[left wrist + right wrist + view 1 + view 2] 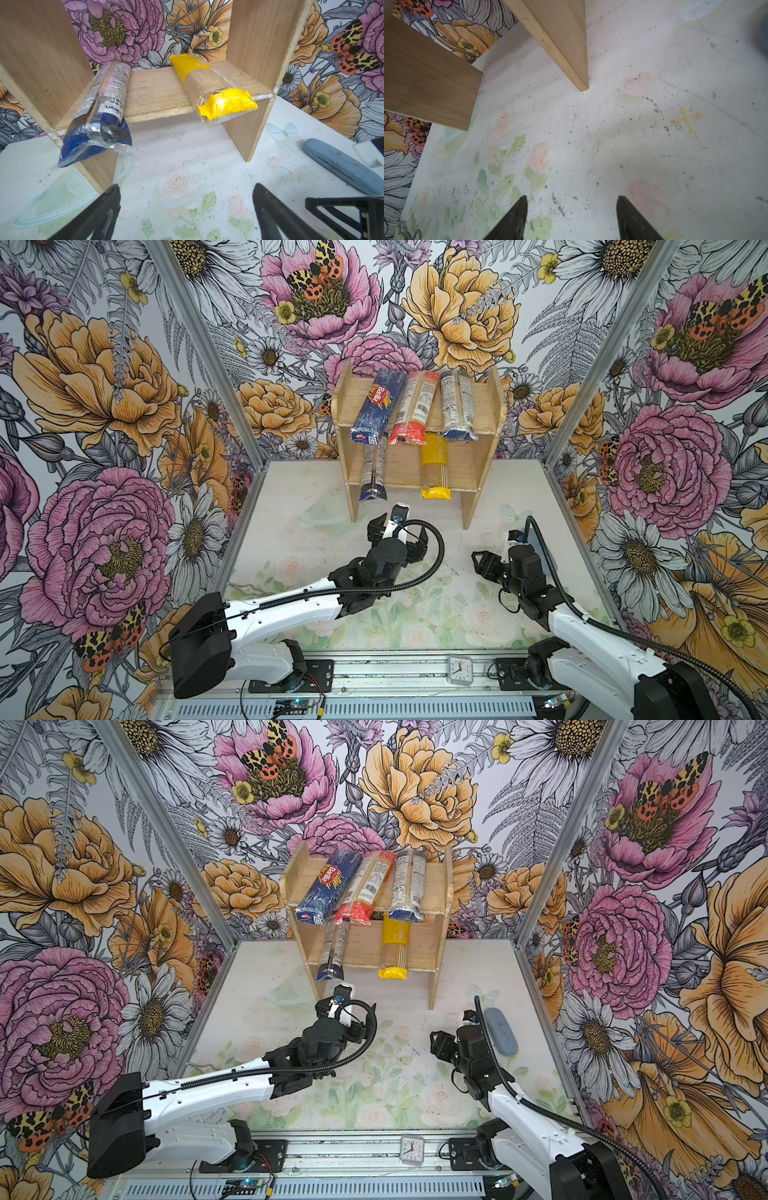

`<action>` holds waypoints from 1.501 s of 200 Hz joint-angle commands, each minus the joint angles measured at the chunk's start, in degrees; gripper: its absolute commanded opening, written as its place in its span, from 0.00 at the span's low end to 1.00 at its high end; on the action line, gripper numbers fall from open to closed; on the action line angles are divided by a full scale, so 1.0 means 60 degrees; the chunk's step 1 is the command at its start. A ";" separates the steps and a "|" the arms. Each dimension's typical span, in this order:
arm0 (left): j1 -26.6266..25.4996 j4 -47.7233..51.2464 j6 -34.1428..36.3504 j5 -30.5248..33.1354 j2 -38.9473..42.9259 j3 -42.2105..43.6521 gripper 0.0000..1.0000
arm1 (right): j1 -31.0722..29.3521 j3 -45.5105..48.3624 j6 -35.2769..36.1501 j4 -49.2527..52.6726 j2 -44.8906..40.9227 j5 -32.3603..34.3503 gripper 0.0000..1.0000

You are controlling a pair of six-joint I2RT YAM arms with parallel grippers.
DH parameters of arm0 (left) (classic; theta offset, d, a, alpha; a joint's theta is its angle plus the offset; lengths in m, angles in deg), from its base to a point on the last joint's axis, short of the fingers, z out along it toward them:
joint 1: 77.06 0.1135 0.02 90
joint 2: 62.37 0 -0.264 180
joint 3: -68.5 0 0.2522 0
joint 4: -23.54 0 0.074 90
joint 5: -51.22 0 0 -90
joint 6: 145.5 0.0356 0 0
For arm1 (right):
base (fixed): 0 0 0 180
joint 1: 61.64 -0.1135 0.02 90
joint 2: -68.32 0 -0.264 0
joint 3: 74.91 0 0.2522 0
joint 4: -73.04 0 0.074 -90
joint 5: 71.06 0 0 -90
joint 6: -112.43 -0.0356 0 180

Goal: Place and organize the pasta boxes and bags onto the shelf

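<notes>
The light-wood shelf (pixel 493 406) stands at the back of the table. On its upper tier lie the dark blue Barilla box (pixel 376 406), a red-ended bag (pixel 411 410) and a dark-ended grey-labelled bag (pixel 455 406). The lower board (pixel 155 91) carries a slim dark-ended bag (pixel 104 108) and a yellow-ended bag (pixel 214 91), both overhanging the front edge. My left gripper (pixel 397 536) hovers open and empty just in front of the shelf, below the slim bag. My right gripper (pixel 482 564) is open and empty over bare table, near the shelf's right leg (pixel 562 41).
A grey-blue oval object (pixel 500 1031) lies on the table right of my right arm. A small clock (pixel 459 670) sits on the front rail. A white-blue packet (pixel 216 1119) shows under my left arm. A pale pattern is printed on the table by the shelf's left leg.
</notes>
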 commanded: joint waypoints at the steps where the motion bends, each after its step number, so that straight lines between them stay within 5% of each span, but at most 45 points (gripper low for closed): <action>1: 0.0145 0.0206 -0.0304 -0.0454 0.0371 0.0295 0.99 | 0.0025 -0.0518 0.0557 -0.0054 0.0293 -0.0632 0.69; 173: 0.0551 0.0785 -0.0681 -0.1449 0.0901 0.0960 0.97 | -0.0001 -0.2103 0.3138 0.1338 0.1158 -0.1598 0.71; 300: 0.2309 0.1004 -0.0163 -0.2195 0.2562 0.2135 0.97 | 0.0096 -0.3309 0.4887 0.1745 0.1512 -0.0880 0.72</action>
